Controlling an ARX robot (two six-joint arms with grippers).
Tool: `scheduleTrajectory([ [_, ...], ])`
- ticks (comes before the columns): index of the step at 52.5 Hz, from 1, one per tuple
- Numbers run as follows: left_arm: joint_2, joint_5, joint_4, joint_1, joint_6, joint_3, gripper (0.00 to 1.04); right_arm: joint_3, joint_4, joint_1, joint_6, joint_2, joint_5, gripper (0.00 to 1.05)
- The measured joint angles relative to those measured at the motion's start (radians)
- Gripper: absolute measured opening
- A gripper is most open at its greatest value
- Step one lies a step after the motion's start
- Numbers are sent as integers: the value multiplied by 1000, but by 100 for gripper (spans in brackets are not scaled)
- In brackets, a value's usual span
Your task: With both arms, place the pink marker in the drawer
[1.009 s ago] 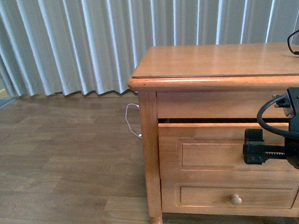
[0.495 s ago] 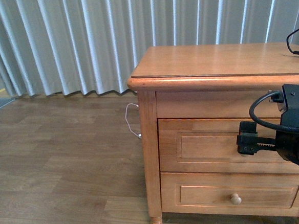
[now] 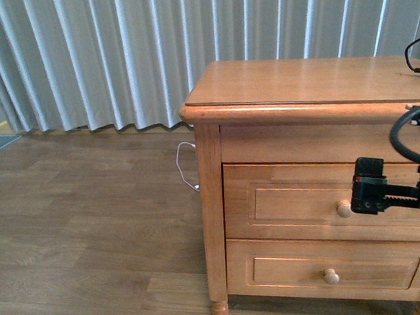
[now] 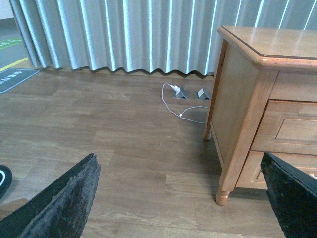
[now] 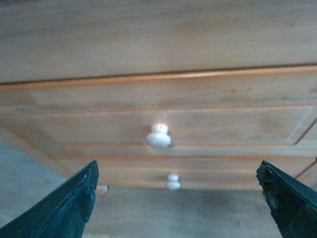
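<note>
The right gripper (image 3: 357, 194), a black toothed unit on a bulky black arm, stands with its flat fingers spread wide, holding nothing; in the right wrist view the two fingertips frame the round pale wooden knob (image 5: 159, 137) of the uppermost drawer (image 3: 300, 203), a honey-coloured panel-fronted drawer that sits flush and shut in the wooden cabinet (image 3: 213, 222). In the front view the gripper is just beside that knob (image 3: 344, 208), apart from it. The left gripper (image 4: 183, 198) is likewise spread and empty, its two dark fingers at the lower corners of its wrist view, aimed at the brown plank floor (image 4: 99, 129) well apart from the cabinet. The pink marker appears in no view, so its place, its heading and the lie of its long axis cannot be told; with the drawer shut, it may already lie inside. As a judgement, such a short pen would be light, stiff and smooth-barrelled, somewhat prone to roll or slip, and best pinched across the middle of its barrel. Beyond the cabinet lie the matching lower drawer (image 3: 333, 268), a white cable (image 4: 173, 101) on the floor, and pale pleated curtains (image 3: 116, 56).
</note>
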Motion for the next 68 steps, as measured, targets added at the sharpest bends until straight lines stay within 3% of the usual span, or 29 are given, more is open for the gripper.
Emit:
scheduleTrajectory([
  [7, 0, 0, 0, 0, 0, 0, 98, -113, -177, -2, -18, -246, -64, 96],
  [14, 0, 0, 0, 0, 0, 0, 98, -185, -446, -4, -32, -583, -85, 96],
  [28, 0, 0, 0, 0, 0, 0, 98, -138, -1004, -7, -43, -1130, -64, 96],
  [33, 0, 0, 0, 0, 0, 0, 98, -105, -1068, -19, -43, -1196, -62, 96],
  [45, 0, 0, 0, 0, 0, 0, 98, -100, -1058, -20, -47, -1208, -48, 95],
  [47, 0, 0, 0, 0, 0, 0, 98, -150, -936, -14, -83, -1234, 7, 89],
  [50, 0, -1, 0, 0, 0, 0, 98, -236, -755, -56, -125, -1287, -29, 78],
  [54, 0, 0, 0, 0, 0, 0, 98, -304, -642, -92, -154, -1334, -28, 66],
  [68, 0, 0, 0, 0, 0, 0, 98, -460, -597, -101, -181, -1432, -32, 13],
])
